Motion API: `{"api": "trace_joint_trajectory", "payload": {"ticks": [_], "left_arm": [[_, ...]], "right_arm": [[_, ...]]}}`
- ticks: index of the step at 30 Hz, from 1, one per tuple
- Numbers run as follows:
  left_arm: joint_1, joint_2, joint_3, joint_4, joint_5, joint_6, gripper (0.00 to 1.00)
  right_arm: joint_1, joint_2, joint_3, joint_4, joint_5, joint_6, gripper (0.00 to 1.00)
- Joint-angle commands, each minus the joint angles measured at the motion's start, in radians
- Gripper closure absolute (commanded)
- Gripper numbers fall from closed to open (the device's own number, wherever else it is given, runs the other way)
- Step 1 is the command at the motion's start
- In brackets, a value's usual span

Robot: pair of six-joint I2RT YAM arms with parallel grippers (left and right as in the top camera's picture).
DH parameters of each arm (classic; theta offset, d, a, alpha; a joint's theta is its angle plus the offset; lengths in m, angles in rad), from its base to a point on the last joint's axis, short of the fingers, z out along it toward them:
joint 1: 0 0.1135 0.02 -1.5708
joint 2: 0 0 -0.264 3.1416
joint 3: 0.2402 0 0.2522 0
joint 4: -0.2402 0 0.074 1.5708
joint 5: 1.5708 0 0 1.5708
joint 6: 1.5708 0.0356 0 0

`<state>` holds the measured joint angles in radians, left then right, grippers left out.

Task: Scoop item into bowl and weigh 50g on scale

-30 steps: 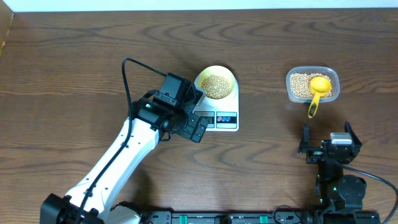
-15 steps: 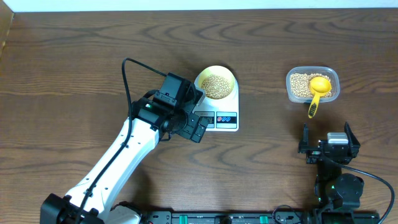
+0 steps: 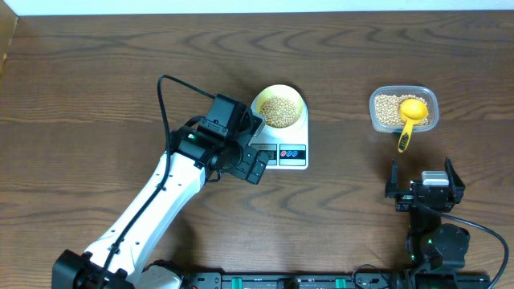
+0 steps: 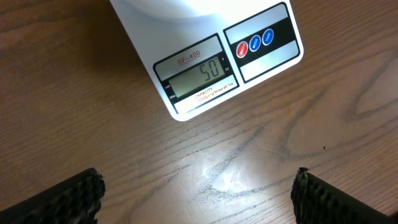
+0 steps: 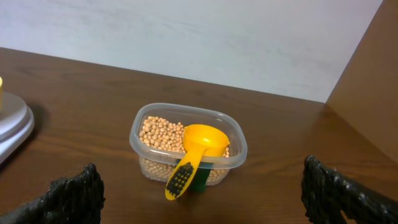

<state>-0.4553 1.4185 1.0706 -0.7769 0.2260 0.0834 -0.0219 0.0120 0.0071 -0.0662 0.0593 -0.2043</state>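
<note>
- The scale [image 4: 211,62] is white, and in the left wrist view its grey display reads "50".
- Above the display is the red print "SF-400". Below it is a line that begins with "CAPACITY"; the rest is too small to read.
- At 3 o'clock from the display is a black strip with 1 red button and 2 blue buttons. I cannot read their marks.
- In the overhead view the bowl [image 3: 279,107] stands on the 12 o'clock end of the scale, and the beans [image 3: 279,111] lie in it.
- The left gripper [image 4: 199,193] hangs over the table [image 4: 249,155] at the 6 o'clock side of the scale's front. Its 2 fingers [image 4: 68,199] are wide apart and hold nothing.
- Well apart, at 3 o'clock from the scale, is a clear plastic tub [image 5: 186,146] with more beans.
- A bright yellow scoop [image 5: 198,149] lies with its cup on these beans, and its handle leans over the rim toward 6 o'clock.
- The right gripper [image 3: 422,164] is at 6 o'clock from the tub, apart from it. Its fingers are spread wide, with nothing between them.
</note>
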Motion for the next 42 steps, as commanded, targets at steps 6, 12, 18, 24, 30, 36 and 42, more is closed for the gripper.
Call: {"api": "trace_joint_trajectory", "payload": {"ticks": [6,12,18,24,30,36,42], "left_arm": [[0.0,0.007,-0.008,0.001,-0.01,0.013,0.02],[0.0,0.007,-0.008,0.001,-0.01,0.013,0.02],[0.0,0.007,-0.008,0.001,-0.01,0.013,0.02],[0.0,0.007,-0.008,0.001,-0.01,0.013,0.02],[0.0,0.007,-0.008,0.001,-0.01,0.013,0.02],[0.0,0.007,-0.008,0.001,-0.01,0.013,0.02],[0.0,0.007,-0.008,0.001,-0.01,0.013,0.02]], "right_arm": [[-0.005,-0.007,-0.001,-0.003,0.039,0.06,0.01],[-0.006,-0.007,-0.001,-0.002,0.065,0.133,0.01],[-0.01,-0.007,-0.001,-0.002,0.061,0.166,0.01],[-0.01,-0.007,-0.001,-0.004,0.036,0.134,0.01],[-0.01,-0.007,-0.001,-0.005,0.024,0.125,0.01],[-0.01,-0.007,-0.001,-0.005,0.024,0.125,0.01],[-0.01,-0.007,-0.001,-0.005,0.024,0.125,0.01]]}}
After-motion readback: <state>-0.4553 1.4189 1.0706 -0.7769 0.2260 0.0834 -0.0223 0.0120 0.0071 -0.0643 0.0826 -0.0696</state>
